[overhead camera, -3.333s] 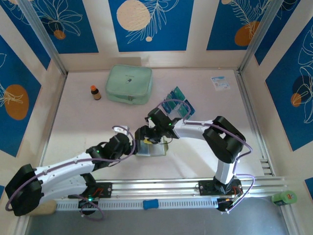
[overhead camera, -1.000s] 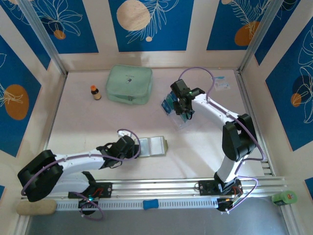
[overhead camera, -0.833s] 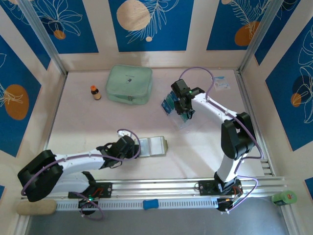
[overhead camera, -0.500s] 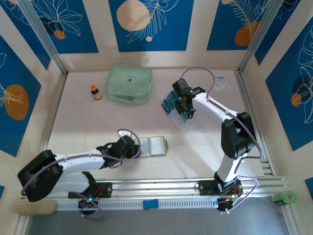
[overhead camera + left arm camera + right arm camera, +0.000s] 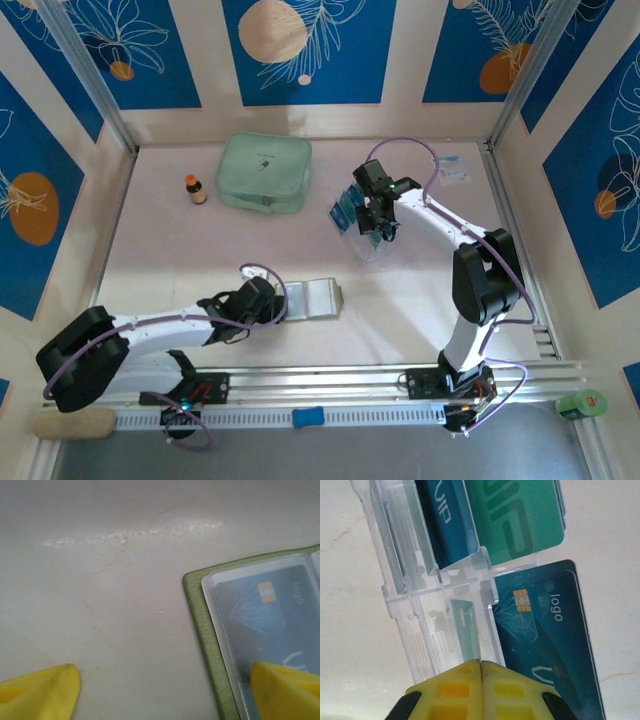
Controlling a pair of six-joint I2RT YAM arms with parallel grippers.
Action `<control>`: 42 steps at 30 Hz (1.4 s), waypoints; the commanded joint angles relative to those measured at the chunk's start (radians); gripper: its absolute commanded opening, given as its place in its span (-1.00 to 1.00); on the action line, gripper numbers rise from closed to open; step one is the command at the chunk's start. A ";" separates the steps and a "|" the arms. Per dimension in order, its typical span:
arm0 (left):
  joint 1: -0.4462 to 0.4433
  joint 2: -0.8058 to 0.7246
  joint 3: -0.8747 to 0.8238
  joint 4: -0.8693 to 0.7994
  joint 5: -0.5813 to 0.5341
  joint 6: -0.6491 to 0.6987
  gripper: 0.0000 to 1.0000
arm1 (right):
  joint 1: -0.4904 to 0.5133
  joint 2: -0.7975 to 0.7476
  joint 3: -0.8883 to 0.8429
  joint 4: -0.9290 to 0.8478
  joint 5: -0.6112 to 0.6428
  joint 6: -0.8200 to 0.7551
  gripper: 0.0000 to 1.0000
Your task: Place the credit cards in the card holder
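Right fingers (image 5: 457, 682) are pressed together on the edge of a clear rack with a teal card (image 5: 466, 630) in it; more cards (image 5: 520, 515) fill the slots beyond them, and a blue card (image 5: 545, 640) lies flat beside. Left fingers (image 5: 40, 690) are spread over the surface (image 5: 100, 580), one tip above the open holder (image 5: 197, 625) with its sleeved card (image 5: 270, 610). Pouch (image 5: 264, 172), bottle (image 5: 195, 189) and packet (image 5: 452, 170) sit well apart

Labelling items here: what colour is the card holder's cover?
Olive green; the card holder shows best in the left wrist view.
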 commanded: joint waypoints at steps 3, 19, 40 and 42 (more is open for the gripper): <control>0.009 0.016 0.003 -0.012 0.005 -0.002 0.78 | -0.015 -0.031 0.005 0.008 -0.108 -0.043 -1.00; 0.009 -0.019 0.008 -0.043 -0.007 -0.001 0.78 | 0.067 -0.279 -0.020 0.044 -0.310 0.108 -1.00; 0.009 -0.033 0.028 -0.077 -0.019 -0.002 0.78 | 0.392 -0.183 -0.516 0.669 -0.441 0.605 -1.00; 0.009 -0.034 0.034 -0.084 -0.019 0.003 0.77 | 0.399 -0.163 -0.517 0.671 -0.427 0.609 -1.00</control>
